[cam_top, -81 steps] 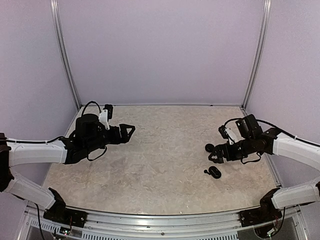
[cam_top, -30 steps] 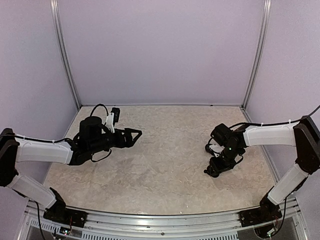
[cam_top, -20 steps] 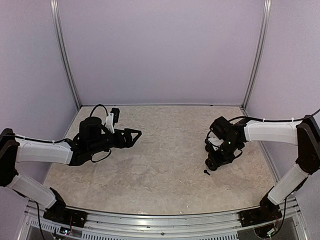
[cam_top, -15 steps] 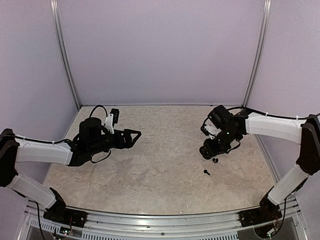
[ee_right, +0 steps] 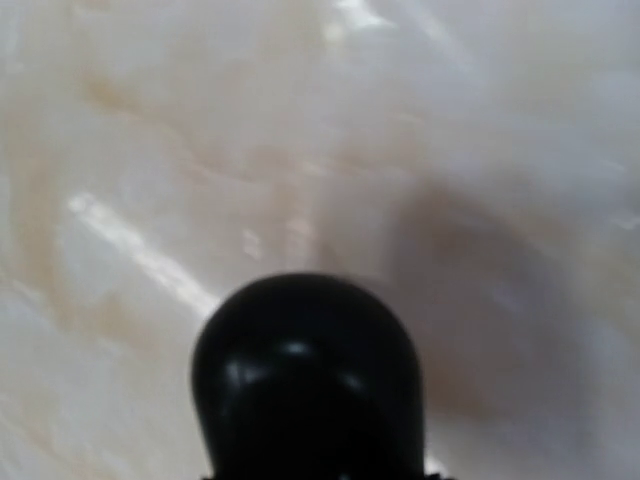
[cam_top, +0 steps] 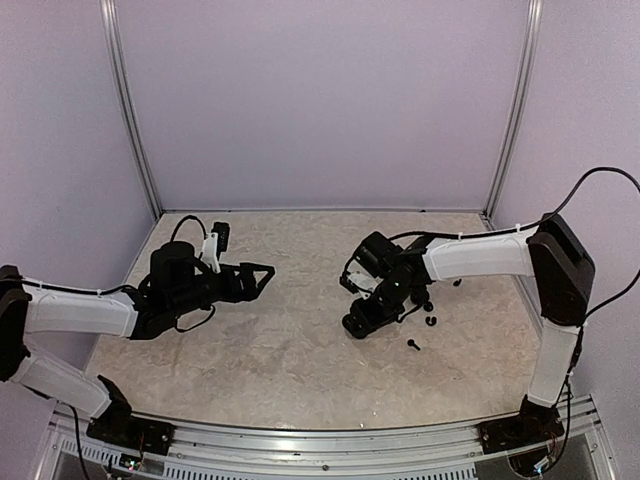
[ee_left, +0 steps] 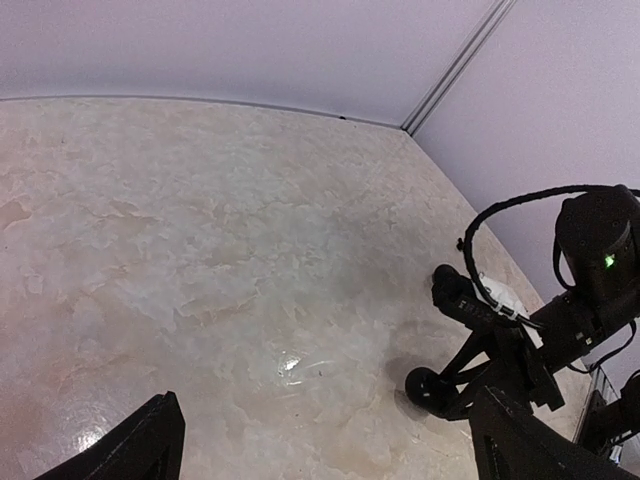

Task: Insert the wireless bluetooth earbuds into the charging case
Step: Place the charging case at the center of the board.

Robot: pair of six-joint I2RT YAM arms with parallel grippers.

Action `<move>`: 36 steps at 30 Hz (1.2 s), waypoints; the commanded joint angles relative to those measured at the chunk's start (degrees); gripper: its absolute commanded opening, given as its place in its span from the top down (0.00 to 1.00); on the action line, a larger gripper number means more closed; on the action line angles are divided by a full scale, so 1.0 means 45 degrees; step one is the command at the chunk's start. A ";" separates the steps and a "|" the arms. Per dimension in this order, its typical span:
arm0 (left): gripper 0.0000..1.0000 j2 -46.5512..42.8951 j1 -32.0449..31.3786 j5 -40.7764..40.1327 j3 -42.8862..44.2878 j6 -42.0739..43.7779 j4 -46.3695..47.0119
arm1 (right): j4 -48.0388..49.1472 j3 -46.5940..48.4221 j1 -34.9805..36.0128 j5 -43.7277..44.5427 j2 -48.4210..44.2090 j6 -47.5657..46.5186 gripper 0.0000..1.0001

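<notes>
Fingers of right gripper (cam_top: 357, 324) were clenched on small glossy black pebble-shaped charging case (ee_right: 306, 390), judged light, stiff, slippery, best pinched across its flanks; left gripper (cam_top: 262, 272) gaped empty.

No text, label, brand, number or sign is showing clearly enough to read, whether on the left arm (cam_top: 75, 310), the right arm (cam_top: 480, 255), the surface (cam_top: 300, 350) or the walls (cam_top: 320, 100).
</notes>
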 commanded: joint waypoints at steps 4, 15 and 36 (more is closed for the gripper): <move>0.01 -0.0515 0.0071 -0.0359 -0.0347 -0.0294 0.0243 | 0.0781 0.0655 0.0486 -0.0403 0.0679 0.0185 0.62; 0.01 -0.1311 0.0500 -0.0331 -0.0688 0.0134 -0.0247 | 0.1889 -0.0332 0.0803 -0.2061 0.0502 0.0947 0.39; 0.01 0.0132 -0.2189 -0.0900 -0.3540 0.2551 0.5631 | 0.4046 -0.2166 0.0455 -0.2106 -0.3081 0.0457 0.27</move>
